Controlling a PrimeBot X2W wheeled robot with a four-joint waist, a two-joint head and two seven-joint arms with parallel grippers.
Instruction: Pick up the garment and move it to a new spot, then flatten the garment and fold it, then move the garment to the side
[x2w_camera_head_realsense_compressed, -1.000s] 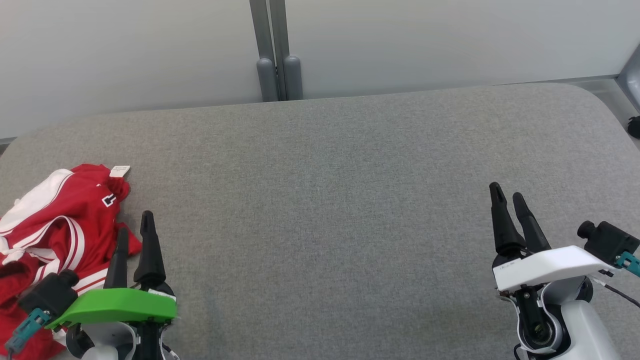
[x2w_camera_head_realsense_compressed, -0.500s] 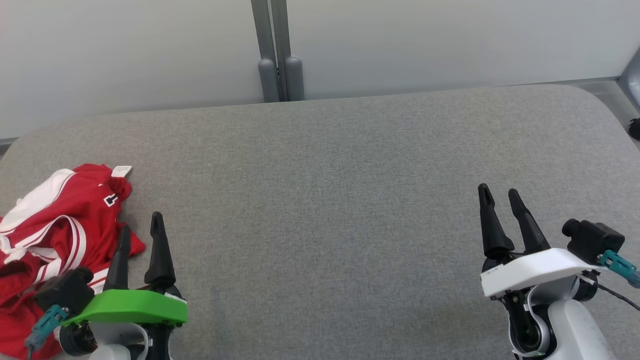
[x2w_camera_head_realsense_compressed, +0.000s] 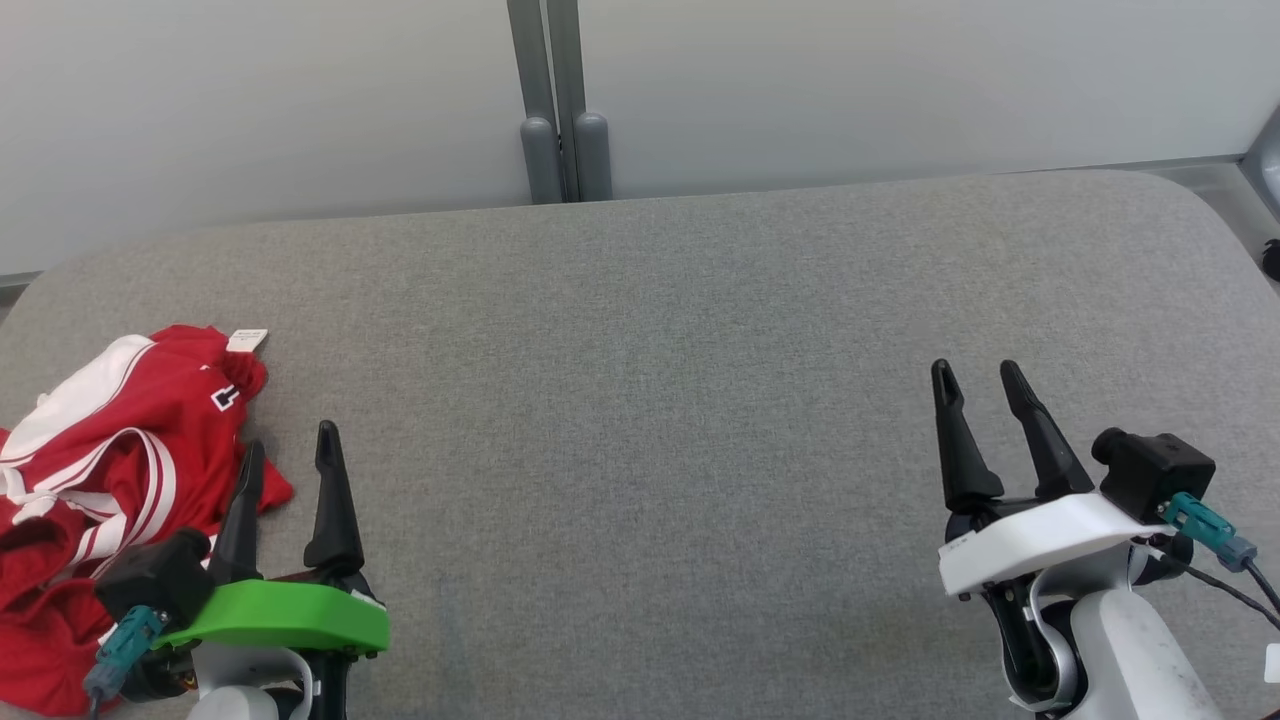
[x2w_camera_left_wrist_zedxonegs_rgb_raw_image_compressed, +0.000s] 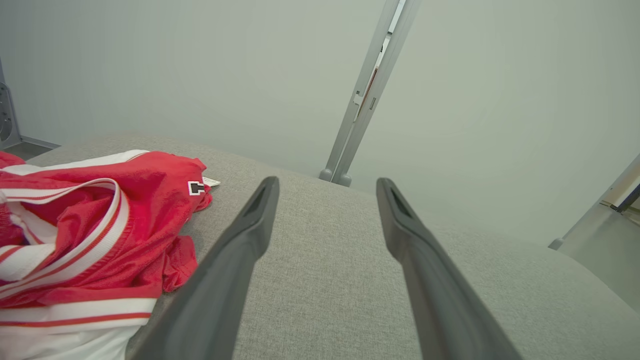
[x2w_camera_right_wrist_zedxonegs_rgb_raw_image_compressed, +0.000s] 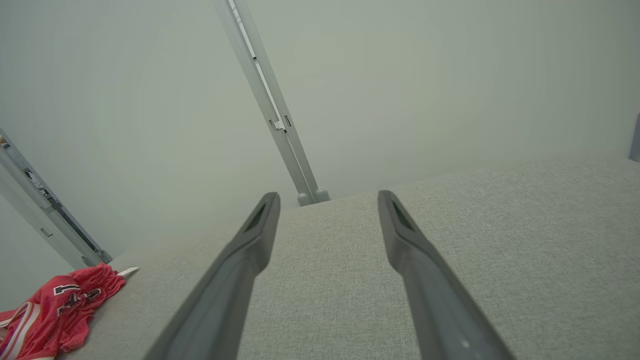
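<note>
The garment (x2w_camera_head_realsense_compressed: 110, 450) is a red jersey with white stripes, crumpled at the left edge of the grey padded table (x2w_camera_head_realsense_compressed: 640, 400). It also lies at the left in the left wrist view as the garment (x2w_camera_left_wrist_zedxonegs_rgb_raw_image_compressed: 100, 225), and small at the lower left of the right wrist view as the garment (x2w_camera_right_wrist_zedxonegs_rgb_raw_image_compressed: 55, 310). My left gripper (x2w_camera_head_realsense_compressed: 290, 445) stands open just right of the jersey's hem, its left finger over the cloth's edge, nothing held. My right gripper (x2w_camera_head_realsense_compressed: 975, 372) is open and empty over bare table at the right. Open too are the left gripper (x2w_camera_left_wrist_zedxonegs_rgb_raw_image_compressed: 325, 182) and right gripper (x2w_camera_right_wrist_zedxonegs_rgb_raw_image_compressed: 327, 197) in their wrist views.
A pale wall with a grey double post (x2w_camera_head_realsense_compressed: 560, 120) runs behind the table's far edge. The table's rounded corners lie at the far left and far right. A small white tag (x2w_camera_head_realsense_compressed: 247, 340) sticks out at the jersey's top.
The head view has shifted slightly. Both grippers have drawn inward: the left one moved right, away from the jersey, and the right one moved left. Both stayed open.
</note>
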